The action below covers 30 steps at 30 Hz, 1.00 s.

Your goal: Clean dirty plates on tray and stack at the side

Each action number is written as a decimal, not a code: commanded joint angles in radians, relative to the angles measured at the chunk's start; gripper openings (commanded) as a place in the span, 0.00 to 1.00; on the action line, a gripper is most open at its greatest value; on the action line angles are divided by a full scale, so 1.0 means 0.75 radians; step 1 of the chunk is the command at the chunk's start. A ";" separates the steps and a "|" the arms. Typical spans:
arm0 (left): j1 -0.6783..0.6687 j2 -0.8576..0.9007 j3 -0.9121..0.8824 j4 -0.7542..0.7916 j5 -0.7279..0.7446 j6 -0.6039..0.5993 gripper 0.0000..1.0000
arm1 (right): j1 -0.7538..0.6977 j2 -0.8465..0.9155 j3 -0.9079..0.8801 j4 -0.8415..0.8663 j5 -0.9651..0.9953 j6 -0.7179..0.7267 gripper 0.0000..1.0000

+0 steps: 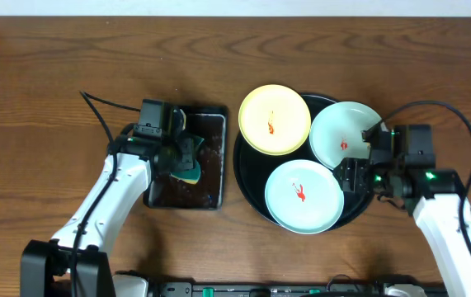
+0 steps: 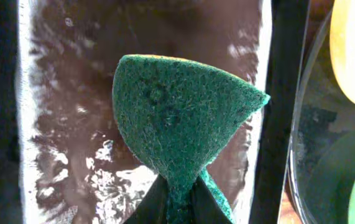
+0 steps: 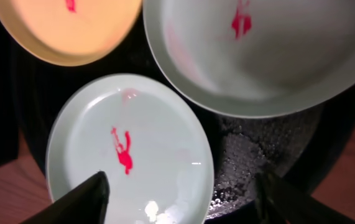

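Brown wooden surface [image 1: 54, 66], grain running side to side, carrying everything in view. Two white arms reaching in from the near edge, one at each side.

Right of centre, the large round glossy black tray [image 1: 243, 177] with its raised rim, a patch of wet, beaded floor showing between the dishes in the right wrist view [image 3: 252, 149]. Left of it and just beside, a smaller rectangular black tray [image 1: 214, 165], its bottom streaked and shiny with water [image 2: 71, 124].

All three plates lying on the round tray, packed close together:
- yellow plate [image 1: 274, 120] at far left, lapping over the rim, red smear at centre [image 3: 65, 31]
- far pale plate [image 1: 342, 132] at far right, red smear likewise [image 3: 276, 62]
- near pale plate [image 1: 303, 196] at the front, red smear mid-dish [image 3: 133, 155]

Green sponge [image 1: 187, 161] with a yellow layer, lifted over the rectangular tray, squeezed into a fan shape [image 2: 177, 118].

Left pincer [image 1: 176, 153] pressed together on the sponge's lower end [image 2: 174, 202]. Right pincer [image 1: 352, 175] spread wide, gripping nothing, hanging over the right edge of the near pale plate [image 3: 182, 183].

Black cable [image 1: 99, 111] trailing from the left arm; another cable [image 1: 441, 111] looping above the right arm.
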<state>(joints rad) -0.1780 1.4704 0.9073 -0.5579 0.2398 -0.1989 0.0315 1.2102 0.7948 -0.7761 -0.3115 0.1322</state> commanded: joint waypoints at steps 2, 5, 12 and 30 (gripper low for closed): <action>0.006 0.033 -0.009 0.017 0.110 -0.004 0.07 | 0.023 0.108 0.009 0.002 -0.021 0.003 0.67; 0.003 0.058 -0.013 0.032 0.130 -0.050 0.07 | 0.023 0.169 0.009 0.012 -0.021 0.003 0.65; -0.032 0.145 -0.013 0.046 0.154 -0.094 0.07 | 0.023 0.227 0.009 0.035 -0.021 0.003 0.64; -0.223 0.225 -0.013 0.224 0.263 -0.231 0.07 | 0.023 0.227 0.009 0.041 -0.019 0.002 0.69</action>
<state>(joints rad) -0.3321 1.6348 0.9066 -0.4126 0.3588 -0.3367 0.0315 1.3792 0.7948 -0.7467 -0.3183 0.1329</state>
